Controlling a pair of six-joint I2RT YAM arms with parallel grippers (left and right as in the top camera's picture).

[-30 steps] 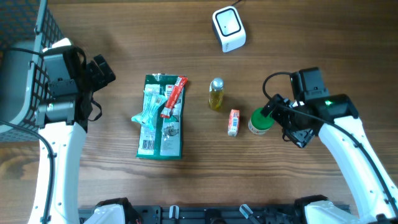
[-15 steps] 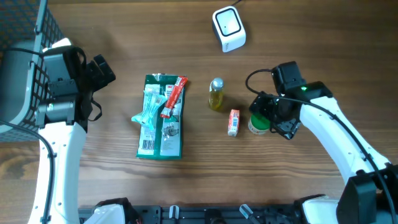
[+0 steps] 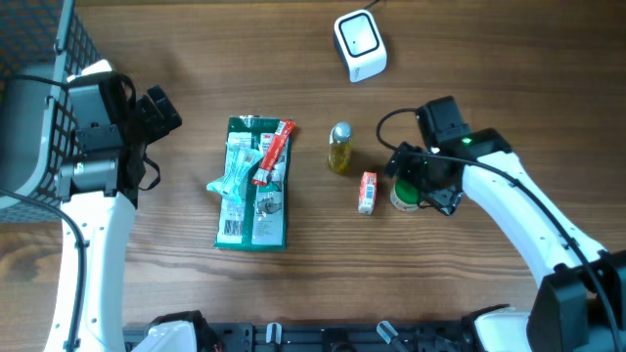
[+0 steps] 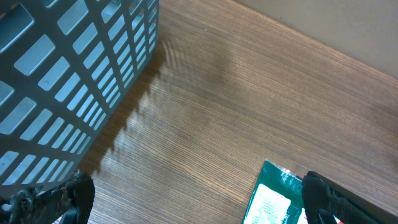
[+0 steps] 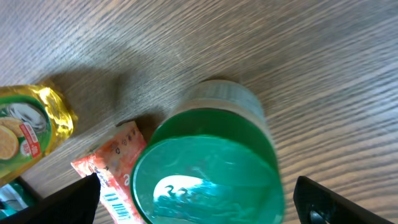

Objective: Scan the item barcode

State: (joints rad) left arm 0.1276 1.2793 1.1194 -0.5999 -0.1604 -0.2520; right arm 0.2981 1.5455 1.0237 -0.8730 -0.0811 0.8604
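Observation:
A jar with a green lid [image 3: 406,193] stands upright right of centre on the wooden table. My right gripper [image 3: 419,180] hangs open over it. In the right wrist view the lid [image 5: 205,177] fills the space between the two dark fingertips [image 5: 69,202], and neither touches it. Beside the jar lies an orange packet [image 5: 106,171] with a barcode showing. The white scanner [image 3: 359,44] sits at the back. My left gripper [image 3: 156,110] is open at the left over bare wood [image 4: 193,205], holding nothing.
A small yellow bottle [image 3: 339,148] stands near the orange packet [image 3: 368,192]. A green pouch [image 3: 252,196] at centre left carries a red stick [image 3: 275,150] and a pale blue packet [image 3: 231,176]. A mesh basket [image 3: 24,108] sits at the left edge.
My right arm has swung left and a little toward the back, bringing its open gripper over the green-lidded jar. The left arm and the objects have not moved.

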